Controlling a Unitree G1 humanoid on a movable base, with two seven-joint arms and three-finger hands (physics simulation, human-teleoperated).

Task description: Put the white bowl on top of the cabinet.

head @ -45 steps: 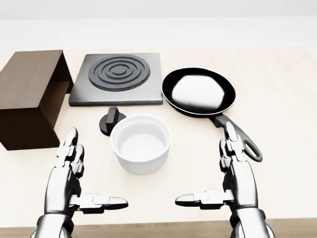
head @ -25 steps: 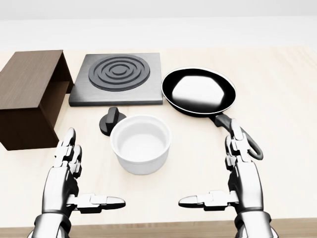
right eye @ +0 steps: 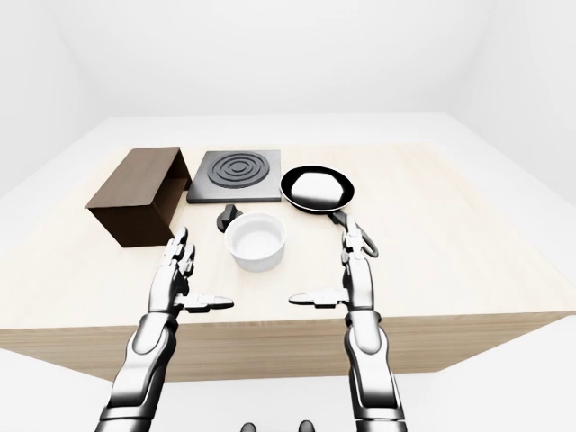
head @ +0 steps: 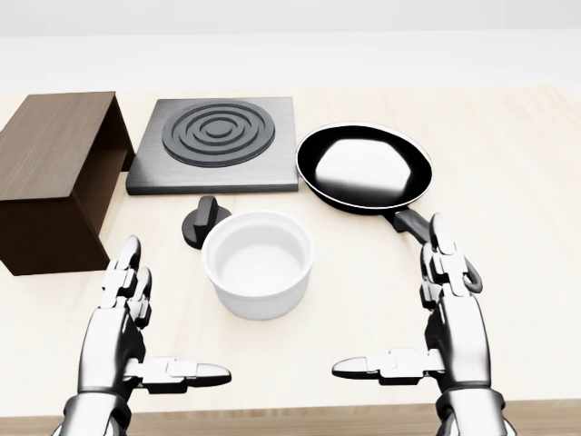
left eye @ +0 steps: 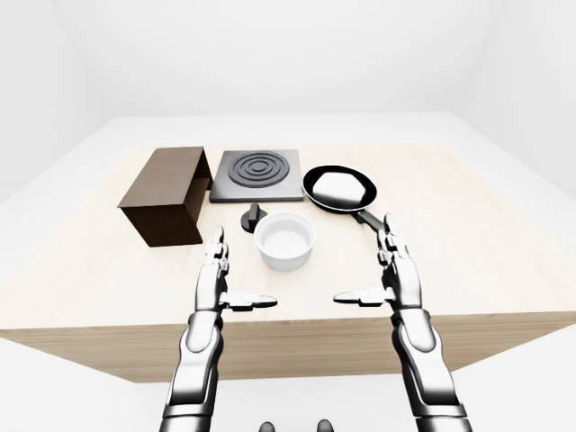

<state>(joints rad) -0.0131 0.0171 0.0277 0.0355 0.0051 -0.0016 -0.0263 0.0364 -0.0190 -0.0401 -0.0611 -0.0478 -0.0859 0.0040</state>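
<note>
Both hands are spread and hold nothing. Seen from the left eye, the left hand [left eye: 216,274] and the right hand [left eye: 396,274] hang over the near edge of the bench [left eye: 504,225], thumbs pointing inward at each other and fingers pointing toward the far edge. The white bowl [left eye: 286,240] stands between them and a little farther in, apart from both. The cabinet [left eye: 166,196], a dark wooden box open on its right side, sits toward the bench's left edge.

From the head, the white bowl [head: 259,262] sits upright and empty near the middle of the bench, with thin curved walls and a rounded rim. Just beside it at upper left is a small black knob [head: 201,222]. Toward the far edge lie a grey hotplate [head: 216,143] and a black frying pan [head: 365,169] whose handle runs down toward the right hand's fingertips [head: 436,232]. By my reading the bowl is stiff, smooth and probably slippery, moderately heavy for its size and breakable if dropped. A two-sided hold on opposite walls below the rim looks safest, or a pinch over the rim.

From the right eye, the cabinet [right eye: 135,205] shows a flat, bare top, wide enough for the bowl.
</note>
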